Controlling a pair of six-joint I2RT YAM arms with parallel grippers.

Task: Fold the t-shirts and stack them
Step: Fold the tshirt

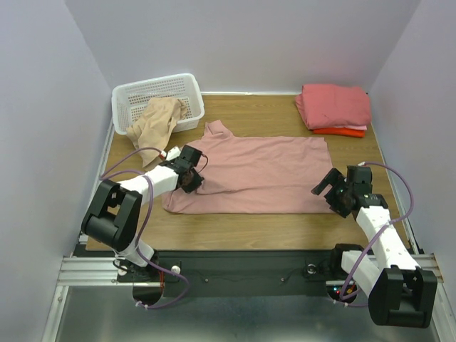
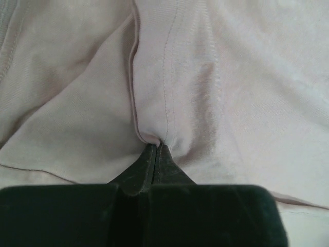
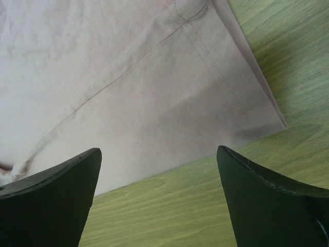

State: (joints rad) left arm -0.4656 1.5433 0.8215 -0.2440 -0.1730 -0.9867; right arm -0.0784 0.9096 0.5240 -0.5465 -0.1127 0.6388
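Note:
A dusty-pink t-shirt lies spread on the wooden table. My left gripper is shut on a pinch of its cloth near the left sleeve; in the left wrist view the gripper clamps a fold of the shirt. My right gripper is open and empty beside the shirt's right hem corner; in the right wrist view the gripper hovers over the shirt's edge, with cloth between its open fingertips. A beige shirt hangs over the basket's front. Folded salmon-pink and orange-red shirts are stacked at the back right.
A white lattice basket stands at the back left. Purple-grey walls close in the table on three sides. Bare wood shows between the shirt and the near edge.

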